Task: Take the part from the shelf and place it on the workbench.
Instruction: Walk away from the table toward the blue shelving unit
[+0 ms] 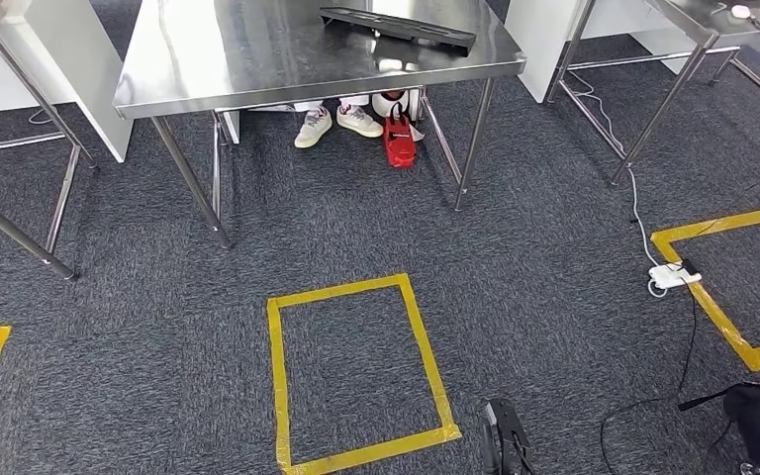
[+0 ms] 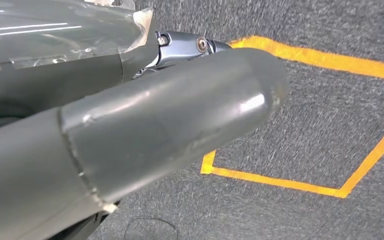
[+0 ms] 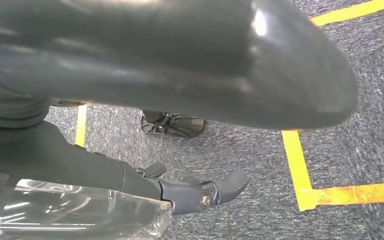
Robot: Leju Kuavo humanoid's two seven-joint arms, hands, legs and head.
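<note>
One long black part is lying flat on the steel tabletop, near its far right side. Under it, a person's two sneakers are sitting beside one red bag. Yellow tape rectangles are marking the grey carpet. Left hand and right hand are hanging over the floor, holding nothing; the fingers are open.

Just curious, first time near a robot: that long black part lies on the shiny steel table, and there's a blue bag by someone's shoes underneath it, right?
Nearly. The long black part does lie on the shiny steel table, but the bag beside the pale shoes underneath is red, not blue. The head view shows it.
</note>
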